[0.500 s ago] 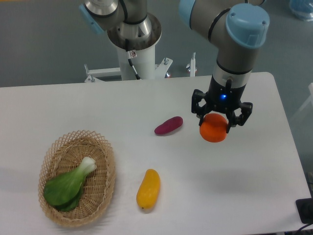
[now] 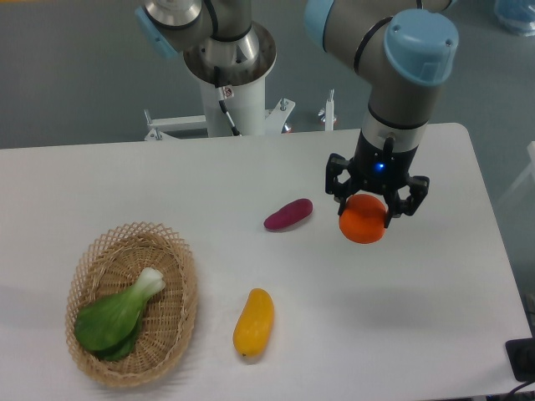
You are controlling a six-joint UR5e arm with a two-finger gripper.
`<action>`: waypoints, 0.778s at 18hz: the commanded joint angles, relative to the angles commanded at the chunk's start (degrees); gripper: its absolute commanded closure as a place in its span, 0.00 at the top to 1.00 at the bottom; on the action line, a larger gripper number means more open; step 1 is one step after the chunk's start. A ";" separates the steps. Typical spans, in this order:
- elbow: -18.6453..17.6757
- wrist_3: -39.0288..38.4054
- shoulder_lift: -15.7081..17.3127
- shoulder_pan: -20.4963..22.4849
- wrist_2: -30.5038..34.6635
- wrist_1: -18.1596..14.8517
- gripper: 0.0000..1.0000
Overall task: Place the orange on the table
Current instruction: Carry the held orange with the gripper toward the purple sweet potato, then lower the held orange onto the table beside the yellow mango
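Toward the right edge of the surface: I had the gripper [image 2: 373,203] hanging with its fingers closed around the orange [image 2: 363,224], clasping it from above.
Orange position: it sat in the fingers toward the far right part of the surface [image 2: 251,175], just right of the purple sweet potato [image 2: 288,214]; its underside hung well clear of the top.
Step in hand: by my judgement I was still in the carrying phase, the orange high above the surface, release not yet made.
Next move: I reckoned it called for carrying the orange on toward the front left, then a lowering until the fruit rested on the white top, then a gentle opening of the fingers and a vertical lift away.
Risk: being round and smooth, the orange could roll once freed, so I wanted it settled before letting go.
Elsewhere: a yellow mango-like fruit [image 2: 253,322] lay near the front edge, and a wicker basket [image 2: 179,266] holding a leafy green [image 2: 119,316] sat at the front left corner, both well apart from the orange.
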 joint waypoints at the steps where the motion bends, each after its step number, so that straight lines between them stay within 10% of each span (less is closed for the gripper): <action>1: -0.87 0.00 -0.09 0.00 -0.09 0.44 0.71; 7: -9.47 -1.48 -2.54 -2.46 0.87 16.58 0.72; 14: -10.20 -0.80 -6.76 -3.87 1.14 18.81 0.71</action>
